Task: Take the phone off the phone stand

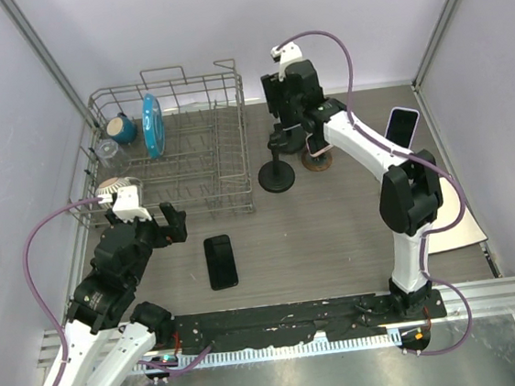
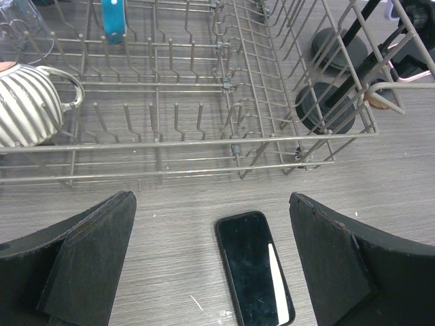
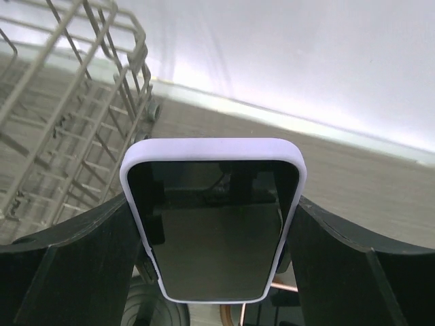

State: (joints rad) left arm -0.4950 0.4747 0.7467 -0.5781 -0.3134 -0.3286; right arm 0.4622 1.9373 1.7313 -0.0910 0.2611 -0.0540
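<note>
The left gripper (image 1: 172, 222) hangs well above the bench (image 1: 336, 240) with its fingers spread wide and nothing between them. A black phone (image 1: 220, 261) lies flat just ahead of it, in front of the dish rack (image 1: 228, 173); that handset is not on any support and reads as a bystander. Further right is the phone stand (image 1: 277, 175), a black round base with a thin post. Its head is hidden behind the arm, so I cannot tell whether the phone (image 3: 212, 224) is still seated in it or already lifted free. The phone is directly beside the post, held in the right gripper (image 1: 302, 137), whose fingers (image 3: 81, 272) are closed against its two long edges. It is a stiff, flat slab, probably light for this arm, with a breakable glass face. The pale lilac case should give the pads more friction than bare glass would, so the side edges around mid-height are the sensible hold, never the screen. Its long axis runs up and down in the wrist view, rounded top edge uppermost and the screen turned toward that camera, seemingly tilted back rather than flat. A second lilac-cased phone (image 1: 402, 125) stands well apart at the far right.
</note>
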